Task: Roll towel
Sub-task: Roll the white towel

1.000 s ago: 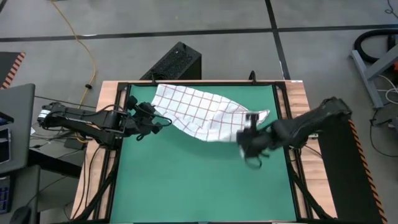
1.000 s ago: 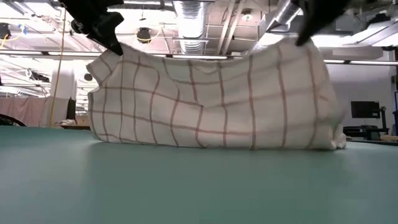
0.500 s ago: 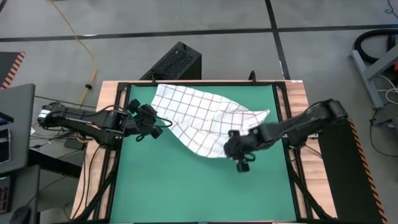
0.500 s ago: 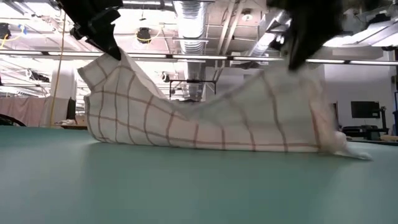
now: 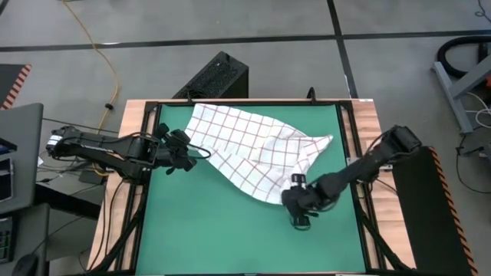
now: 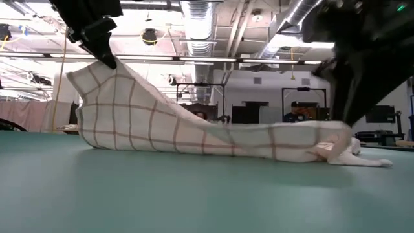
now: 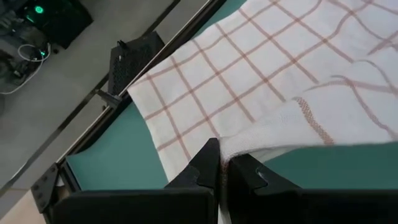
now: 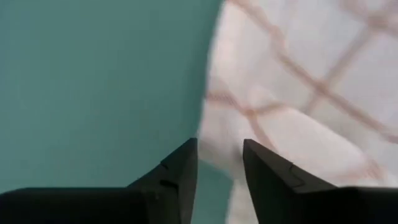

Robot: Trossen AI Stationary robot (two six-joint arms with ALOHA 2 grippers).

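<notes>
The towel (image 5: pixel 245 142), white with a red-brown grid, lies across the far half of the green mat (image 5: pixel 215 238). My left gripper (image 5: pixel 201 153) is shut on the towel's left end and holds it raised (image 6: pixel 97 71). From there the cloth slopes down to the right onto the mat. My right gripper (image 5: pixel 290 203) is open, low over the towel's near right corner (image 8: pixel 249 124). The cloth's edge shows between its fingertips in the right wrist view. My left gripper pinches a bunched edge (image 7: pixel 239 146) at the towel's left end between its two fingers. It comes in slanting down from the table's left. That end is lifted clear, and the rest slopes down and rests on the mat (image 6: pixel 272 139). I cannot tell whether my right gripper touches the cloth.
A black frame (image 5: pixel 149 138) borders the mat. A black box (image 5: pixel 219 77) stands beyond the far edge and a laptop (image 5: pixel 19 153) is at the left. The near half of the mat (image 5: pixel 215 238) is bare.
My right gripper has gone toward the table's near edge and down with the towel's right corner, then opened and let it go. The towel's right side, held up before, now lies flat on the mat. The left end stays raised.
</notes>
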